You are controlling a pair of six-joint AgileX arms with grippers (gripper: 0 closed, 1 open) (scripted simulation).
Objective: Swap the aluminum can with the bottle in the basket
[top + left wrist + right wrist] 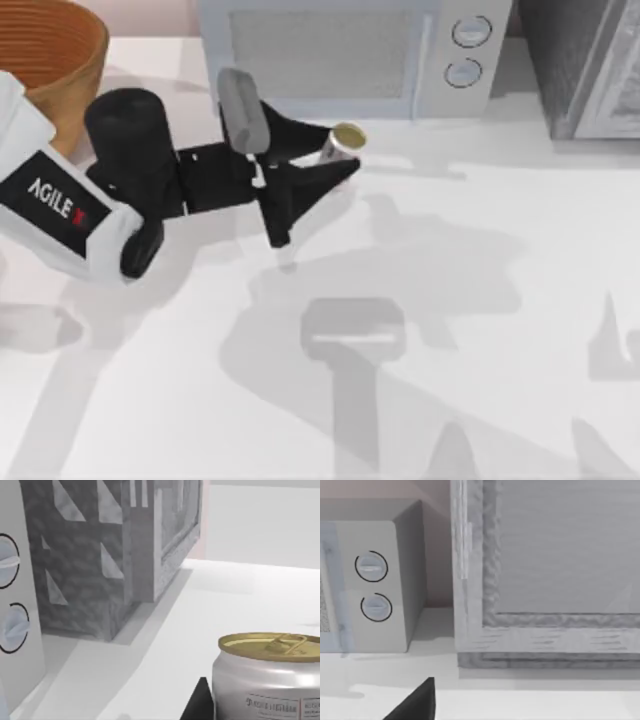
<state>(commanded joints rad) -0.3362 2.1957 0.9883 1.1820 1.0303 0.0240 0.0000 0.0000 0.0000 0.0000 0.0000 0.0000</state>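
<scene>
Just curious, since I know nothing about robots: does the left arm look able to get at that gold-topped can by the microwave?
Probably yes. The left end effector is open and already straddles the aluminum can, with nothing standing between them; the microwave sits just behind.

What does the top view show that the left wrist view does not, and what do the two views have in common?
The top view gives the basket at the table's far left corner and the left arm, with the left gripper at the silver can. The left wrist view gives the can's pull tab and printed label up close. Both share the can, the microwave with two knobs, the grey cabinet and the white table.
</scene>
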